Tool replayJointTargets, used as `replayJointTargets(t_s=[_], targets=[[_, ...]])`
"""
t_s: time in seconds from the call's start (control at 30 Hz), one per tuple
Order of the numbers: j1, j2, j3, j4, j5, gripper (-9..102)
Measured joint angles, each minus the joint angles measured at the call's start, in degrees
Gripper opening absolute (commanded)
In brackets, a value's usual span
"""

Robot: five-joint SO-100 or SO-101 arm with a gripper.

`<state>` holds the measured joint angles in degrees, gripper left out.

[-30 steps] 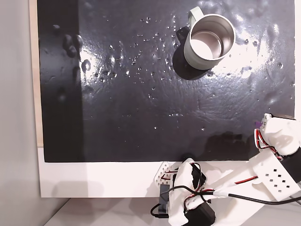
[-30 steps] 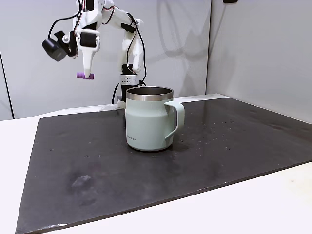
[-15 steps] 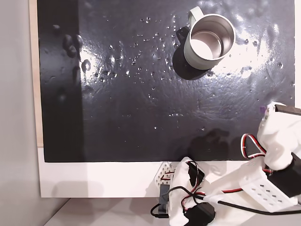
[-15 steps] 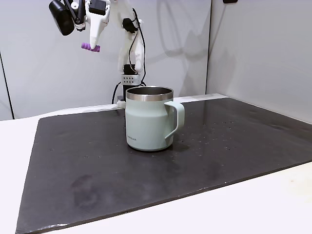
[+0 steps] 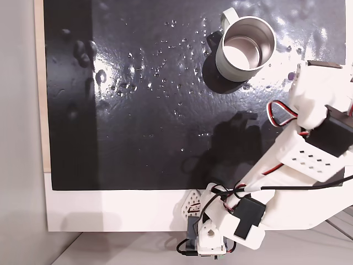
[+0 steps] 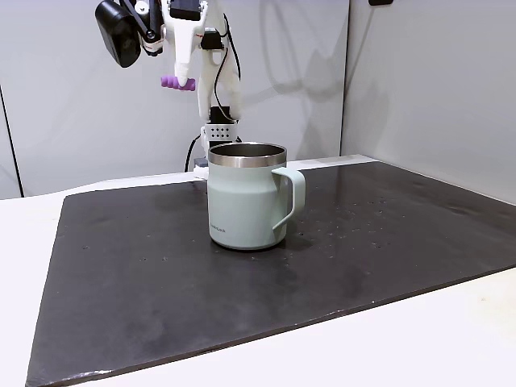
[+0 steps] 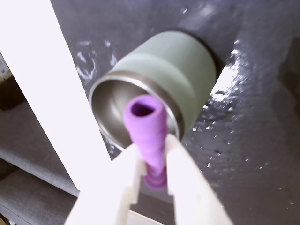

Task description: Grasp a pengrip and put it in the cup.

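Cables loop along the white arm (image 5: 300, 165) at the lower right of a fixed view, over the black mat (image 5: 138, 110) on the white worktop (image 5: 110, 210); nothing stands between pincer and cup. The pincer (image 7: 152, 154) pinches the purple pengrip (image 7: 146, 129), whose long axis runs up-frame in the wrist view, open end toward the cup (image 7: 154, 79). In the side-on fixed view the pengrip (image 6: 176, 82) lies level, high at upper left, above and left of the grey-green cup (image 6: 246, 195), handle to the right.

white table (image 6: 419, 339), black mat (image 6: 387, 234), cup (image 6: 242, 201) on mat
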<state>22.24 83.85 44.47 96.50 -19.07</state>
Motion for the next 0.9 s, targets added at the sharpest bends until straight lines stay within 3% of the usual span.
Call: replayJointTargets(t_s=[0.3,0.6,0.63,0.77,0.9], targets=[[-10.6,-11.8,-14.3,0.0,4.9,0],[-15.6,-13.3,-16.2,0.0,7.4,0],[-15.3,-13.3,-16.2,0.0,7.5,3],[-15.1,-13.3,-16.2,0.0,7.5,30],[-13.7,-13.3,-15.6,0.0,7.5,35]])
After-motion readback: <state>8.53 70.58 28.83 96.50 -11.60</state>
